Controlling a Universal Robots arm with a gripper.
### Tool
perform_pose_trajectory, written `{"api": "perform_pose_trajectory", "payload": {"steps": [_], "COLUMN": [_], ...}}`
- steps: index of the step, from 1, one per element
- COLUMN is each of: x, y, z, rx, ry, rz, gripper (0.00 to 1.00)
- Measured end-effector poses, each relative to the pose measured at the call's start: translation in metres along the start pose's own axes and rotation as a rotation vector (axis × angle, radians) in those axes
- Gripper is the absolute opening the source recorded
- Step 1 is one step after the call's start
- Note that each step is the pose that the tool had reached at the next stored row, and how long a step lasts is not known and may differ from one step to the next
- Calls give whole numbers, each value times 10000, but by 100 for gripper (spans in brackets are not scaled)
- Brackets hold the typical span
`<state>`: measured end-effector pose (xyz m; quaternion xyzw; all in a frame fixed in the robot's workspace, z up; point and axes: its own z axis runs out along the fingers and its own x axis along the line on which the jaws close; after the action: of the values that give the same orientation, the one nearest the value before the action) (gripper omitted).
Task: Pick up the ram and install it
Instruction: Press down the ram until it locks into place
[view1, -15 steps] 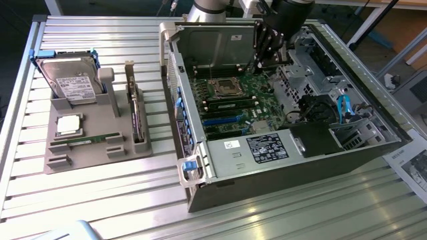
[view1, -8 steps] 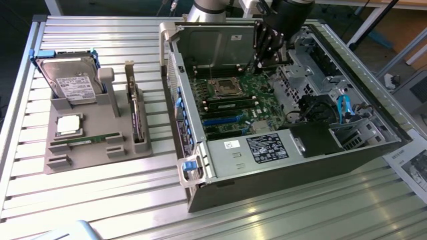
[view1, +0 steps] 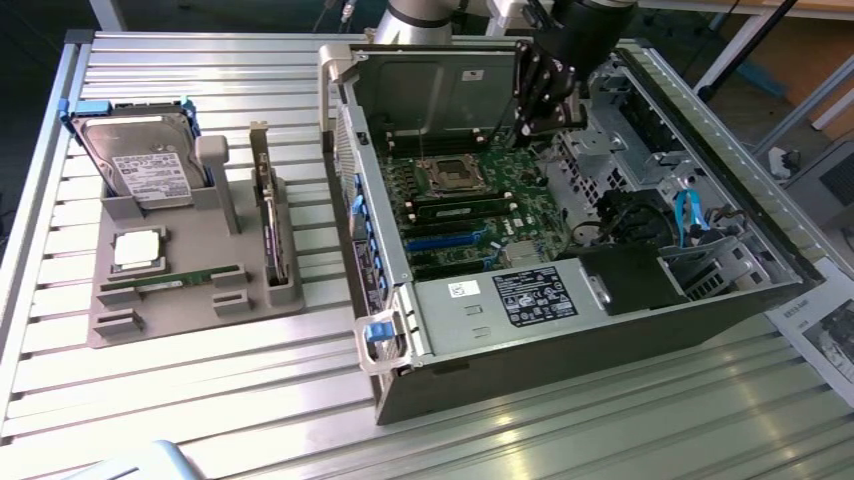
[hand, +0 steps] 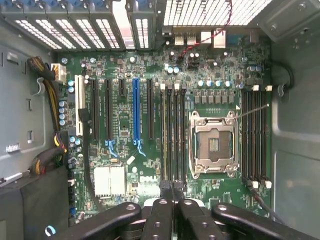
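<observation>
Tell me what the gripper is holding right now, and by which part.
Nothing, it seems: the gripper is shut with nothing between its fingers above the motherboard, and the ram lies in the gray holder.

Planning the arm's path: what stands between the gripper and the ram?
Exterior view: the upright expansion card and the computer case's wall stand between the gripper and the ram.

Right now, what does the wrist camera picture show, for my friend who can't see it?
A green motherboard inside an open computer case, with the shut black gripper in the foreground. An empty silver processor socket sits between rows of black memory slots; one slot is blue.
</observation>
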<state>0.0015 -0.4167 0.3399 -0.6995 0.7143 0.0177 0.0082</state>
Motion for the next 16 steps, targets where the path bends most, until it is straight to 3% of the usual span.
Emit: {"api": "perform_pose_trajectory", "payload": {"steps": [10, 16], "x": [-3, -3], "y": [-344, -360], "z": [-5, -5], "rx": [-9, -9], "ry": [1, 0], "rz": [0, 1], "gripper": [10, 10]}}
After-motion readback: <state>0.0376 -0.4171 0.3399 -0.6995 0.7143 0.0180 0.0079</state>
